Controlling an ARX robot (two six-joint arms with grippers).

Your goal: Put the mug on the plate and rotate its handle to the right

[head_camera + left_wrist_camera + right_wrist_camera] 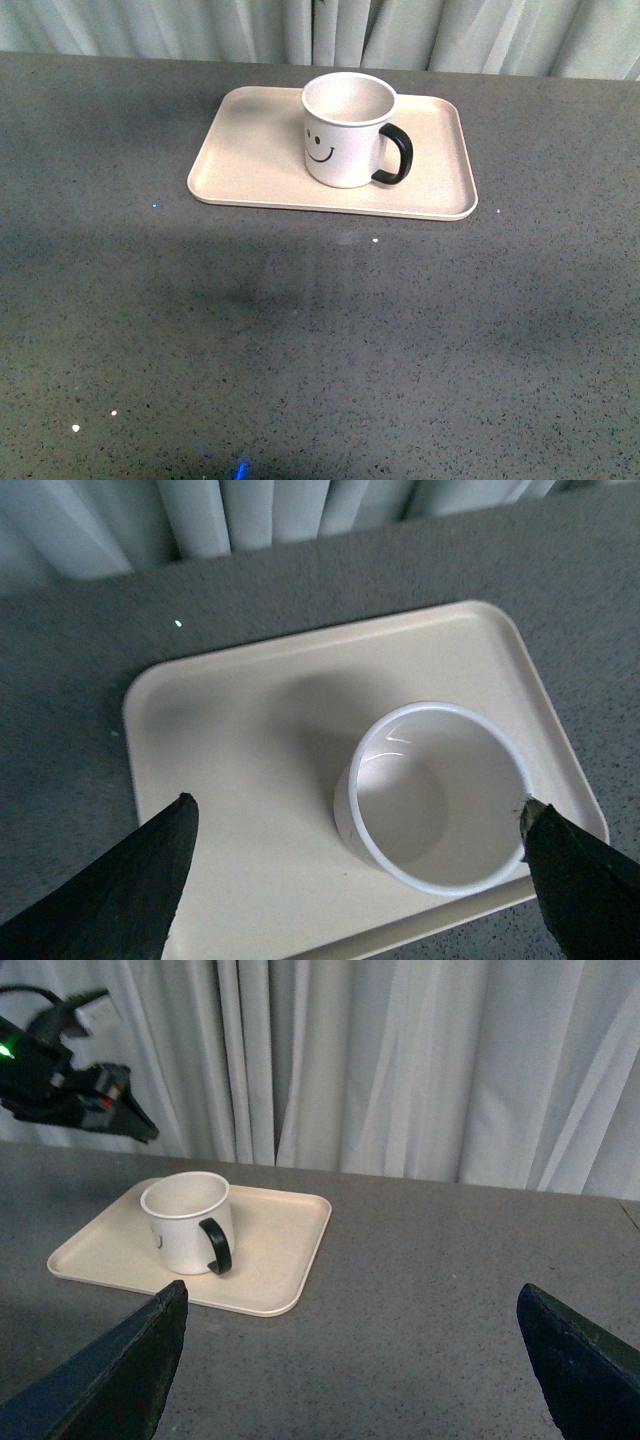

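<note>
A grey speckled table (320, 340) stretches before pale pleated curtains (200, 25). In the front view, the pale pink-beige plate (250, 160) lies in the upper centre of the frame. The white smiley mug (340, 140) stands upright on it, just right of its middle. Its black handle (398, 155) points to the frame's right, as the task asks, so the job looks done. Neither arm shows here.

The left wrist view looks down into the empty mug on the plate. The left pincer (355, 810) hangs above it, tips wide apart and clear of the rim, gripping nothing.

The right wrist view shows the right pincer (350, 1290) likewise spread and empty, well apart from the plate and seemingly idle. The left arm (70, 1090) hovers above the plate.
</note>
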